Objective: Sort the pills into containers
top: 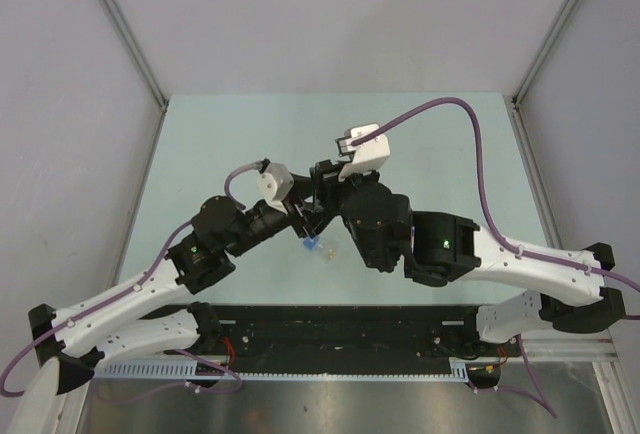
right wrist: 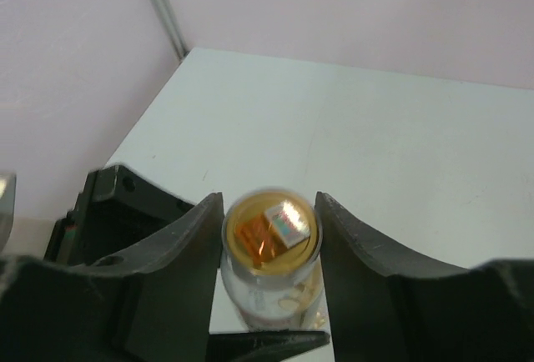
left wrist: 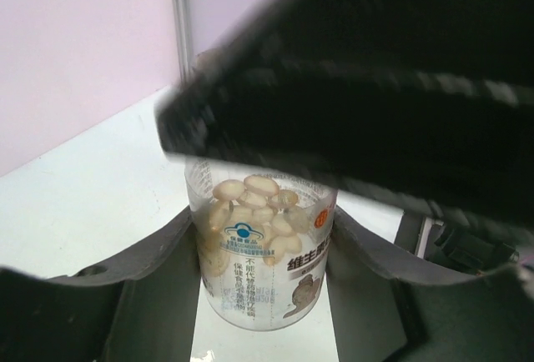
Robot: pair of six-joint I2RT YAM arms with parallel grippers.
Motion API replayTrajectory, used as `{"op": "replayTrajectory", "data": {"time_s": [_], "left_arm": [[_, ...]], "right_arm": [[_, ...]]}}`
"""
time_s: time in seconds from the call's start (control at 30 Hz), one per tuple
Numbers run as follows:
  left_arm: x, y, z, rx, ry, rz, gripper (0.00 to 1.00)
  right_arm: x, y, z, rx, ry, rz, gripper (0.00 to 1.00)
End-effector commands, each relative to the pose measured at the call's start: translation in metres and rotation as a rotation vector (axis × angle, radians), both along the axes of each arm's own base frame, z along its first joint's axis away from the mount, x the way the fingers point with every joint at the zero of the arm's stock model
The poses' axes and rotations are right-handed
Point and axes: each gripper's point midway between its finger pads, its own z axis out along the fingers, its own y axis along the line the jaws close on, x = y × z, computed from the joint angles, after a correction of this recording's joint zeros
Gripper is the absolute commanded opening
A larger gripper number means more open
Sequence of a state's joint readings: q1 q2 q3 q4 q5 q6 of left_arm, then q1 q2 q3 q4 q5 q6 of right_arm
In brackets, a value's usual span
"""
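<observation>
A stubby clear jar (left wrist: 265,272) with a printed label is clamped between the fingers of my left gripper (left wrist: 263,243). Pale orange-tan pills (left wrist: 250,203) are heaped inside it. In the right wrist view the jar's gold cap (right wrist: 271,233) fills the gap of my right gripper (right wrist: 269,227), which is opening around it; the glass body (right wrist: 275,299) shows below. In the top view both grippers, left (top: 298,210) and right (top: 322,194), meet over the table's middle and hide the jar. A slim vial with a blue cap (top: 313,245) lies on the table just in front of them.
The pale green table (top: 440,144) is bounded by grey walls and metal posts (top: 120,29). The right arm's dark body (left wrist: 375,87) fills the upper part of the left wrist view.
</observation>
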State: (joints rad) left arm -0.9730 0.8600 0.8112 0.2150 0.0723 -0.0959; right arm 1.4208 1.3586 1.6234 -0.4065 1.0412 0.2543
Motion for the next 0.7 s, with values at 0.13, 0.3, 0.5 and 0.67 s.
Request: {"op": "replayTrajectory", "data": {"time_s": [0.13,0.3,0.5,0.67], "left_arm": [[-0.005,0.021,0.088,-0.251,-0.175,0.04,0.0],[-0.004,0.02,0.085,-0.248,-0.167,0.04,0.0],[-0.004,0.021,0.083,-0.246,-0.162,0.044,0.0],[-0.004,0.022,0.081,-0.245,-0.16,0.047,0.0]], "right_arm": [[-0.048,0.041,-0.024,-0.128,-0.015,0.25,0.57],[-0.059,0.04,-0.014,-0.102,-0.042,0.282,0.59],[-0.066,0.029,0.001,-0.05,-0.054,0.298,0.6],[-0.083,0.02,0.018,-0.008,-0.085,0.389,0.61]]}}
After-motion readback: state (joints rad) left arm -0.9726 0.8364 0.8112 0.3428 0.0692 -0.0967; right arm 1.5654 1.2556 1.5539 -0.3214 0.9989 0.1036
